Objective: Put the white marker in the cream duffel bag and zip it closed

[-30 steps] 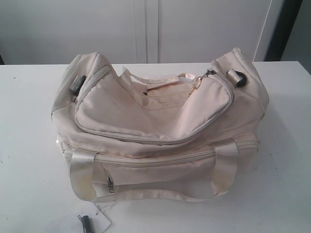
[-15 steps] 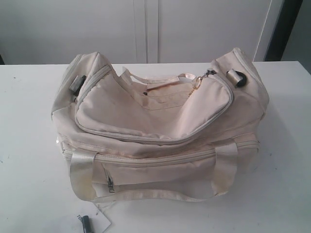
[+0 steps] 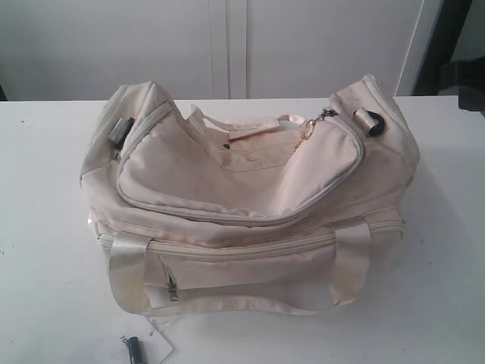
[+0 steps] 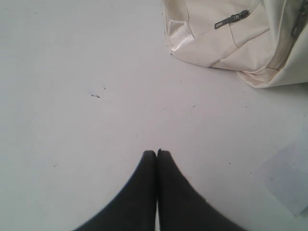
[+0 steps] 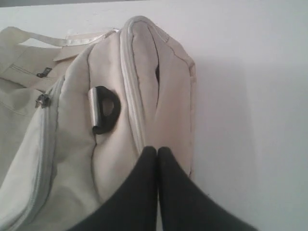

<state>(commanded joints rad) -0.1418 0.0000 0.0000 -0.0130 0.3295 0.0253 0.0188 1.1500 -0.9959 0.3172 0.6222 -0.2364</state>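
Observation:
The cream duffel bag [image 3: 242, 197] lies in the middle of the white table, its curved flap resting on top and gaping along the far edge. The flap's zip pull [image 3: 324, 115] sits at the far right end. Only the dark tip of the white marker [image 3: 134, 350] shows, at the front edge left of centre. My left gripper [image 4: 157, 152] is shut and empty over bare table near the bag's corner [image 4: 226, 33]. My right gripper [image 5: 157, 148] is shut and empty high up and to the right of the bag, well away from the black ring [image 5: 106, 110].
A white printed paper tag [image 3: 161, 347] lies beside the marker tip and appears too in the left wrist view [image 4: 288, 180]. A dark part of the right arm [image 3: 464, 80] shows at the table's far right. White cabinet doors stand behind the table.
A dark part of the right arm has come into the exterior view at the far right. The bag, the marker and the tag lie as before.

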